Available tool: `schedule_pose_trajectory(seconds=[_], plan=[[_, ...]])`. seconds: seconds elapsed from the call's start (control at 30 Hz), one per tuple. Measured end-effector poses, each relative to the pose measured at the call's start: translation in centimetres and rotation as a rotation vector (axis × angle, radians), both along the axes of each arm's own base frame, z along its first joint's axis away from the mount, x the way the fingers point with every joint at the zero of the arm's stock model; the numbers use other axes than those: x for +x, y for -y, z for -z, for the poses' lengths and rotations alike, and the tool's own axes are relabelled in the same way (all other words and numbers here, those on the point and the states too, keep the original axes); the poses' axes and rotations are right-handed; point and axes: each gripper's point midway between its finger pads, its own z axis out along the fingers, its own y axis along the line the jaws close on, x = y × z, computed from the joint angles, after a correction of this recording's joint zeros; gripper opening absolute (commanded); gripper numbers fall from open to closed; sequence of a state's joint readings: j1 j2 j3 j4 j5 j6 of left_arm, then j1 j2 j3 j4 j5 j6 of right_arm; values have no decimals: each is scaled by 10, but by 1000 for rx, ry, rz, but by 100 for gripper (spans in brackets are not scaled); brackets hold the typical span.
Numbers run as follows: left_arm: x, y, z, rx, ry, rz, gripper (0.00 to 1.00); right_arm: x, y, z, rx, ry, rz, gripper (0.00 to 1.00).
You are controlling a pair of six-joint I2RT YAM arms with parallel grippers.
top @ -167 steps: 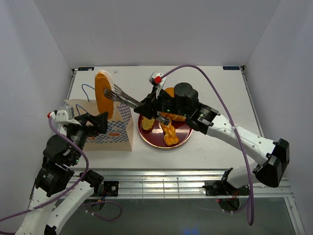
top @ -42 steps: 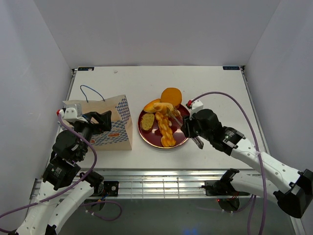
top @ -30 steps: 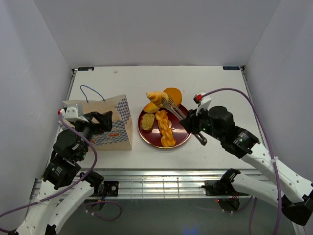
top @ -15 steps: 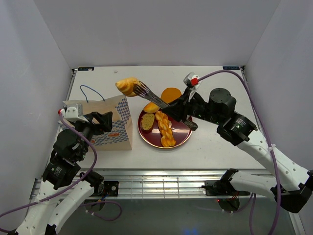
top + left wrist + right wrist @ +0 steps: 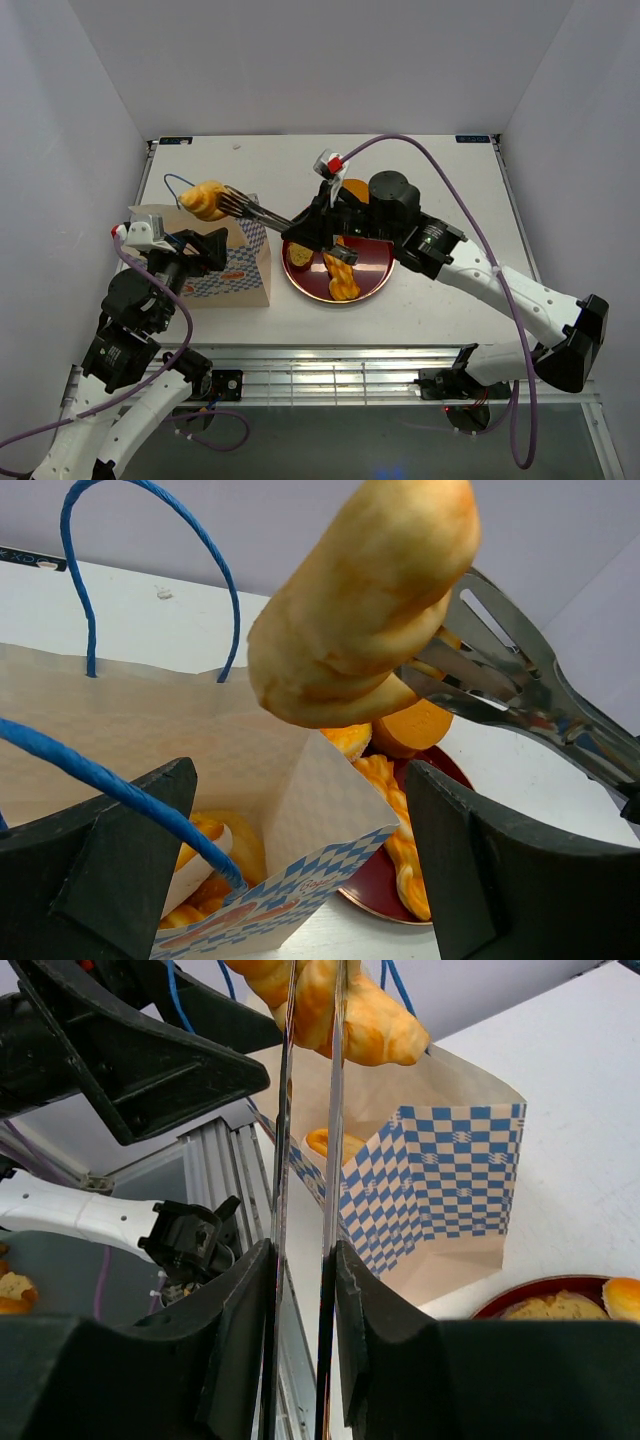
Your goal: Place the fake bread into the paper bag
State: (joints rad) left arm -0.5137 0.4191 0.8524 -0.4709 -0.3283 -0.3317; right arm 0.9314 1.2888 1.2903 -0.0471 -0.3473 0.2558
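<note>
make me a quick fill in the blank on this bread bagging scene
1. The metal tongs in the right gripper clamp a bread piece above the open ___.
2. The cord handles are ___.
3. The braided stick lies on a dark red ___.
4. The left gripper is ___.

Missing words: paper bag; blue; plate; open.

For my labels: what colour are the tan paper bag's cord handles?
Blue cord handles; clearest in left wrist view.
</note>
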Motion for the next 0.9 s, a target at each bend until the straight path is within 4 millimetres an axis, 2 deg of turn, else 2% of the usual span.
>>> schedule_pose_trajectory(seconds=[0.2, 0.5, 0.57, 0.67, 0.7, 0.8, 0.9], plan=[[0, 0, 0, 1, 0, 0, 95, -3, -20, 3, 7, -3, -34, 25], [-2, -1, -6, 3, 14, 0, 95, -2, -43, 28, -26, -52, -59, 29], [-2, -2, -6, 3, 13, -1, 95, -2, -46, 32, -29, -57, -63, 31], [-2, -2, -3, 8, 4, -1, 95, -1, -51, 34, -33, -63, -69, 39], [-2, -2, -3, 9, 2, -1, 95, -1, -52, 33, -33, -64, -70, 45], [-2, -2, -3, 10, 1, -1, 95, 0, -57, 32, -30, -68, -76, 52], [-2, -2, -2, 10, 0, -1, 95, 1, -59, 28, -24, -63, -77, 54]])
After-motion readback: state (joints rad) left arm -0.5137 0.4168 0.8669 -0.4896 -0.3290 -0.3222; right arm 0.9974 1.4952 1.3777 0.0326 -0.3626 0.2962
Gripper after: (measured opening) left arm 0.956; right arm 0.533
